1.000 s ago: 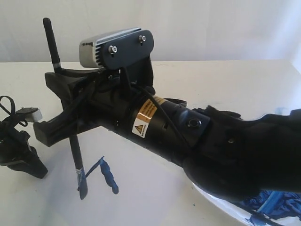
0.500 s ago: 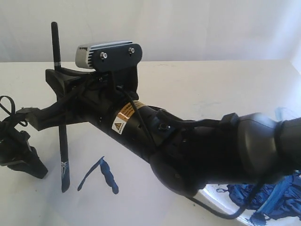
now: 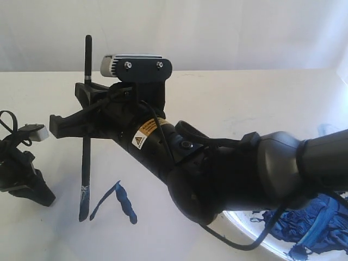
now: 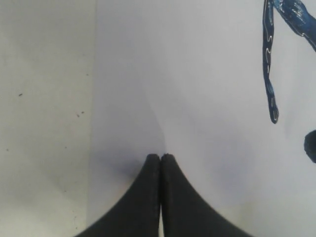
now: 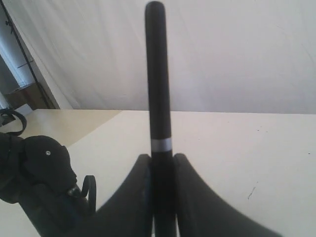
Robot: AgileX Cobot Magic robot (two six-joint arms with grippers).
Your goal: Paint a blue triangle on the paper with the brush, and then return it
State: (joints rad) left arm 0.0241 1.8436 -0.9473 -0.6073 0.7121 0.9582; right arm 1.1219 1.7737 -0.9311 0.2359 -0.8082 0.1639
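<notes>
Beside blue mark, brush upright (earlier tilted); right pincer around it

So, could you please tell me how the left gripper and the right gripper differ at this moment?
The right gripper is clamped on the brush, held nearly upright; the left gripper is shut on nothing. The right gripper stands raised above the paper; the left gripper sits low, close over it. Both are black with jaws closed.
</notes>
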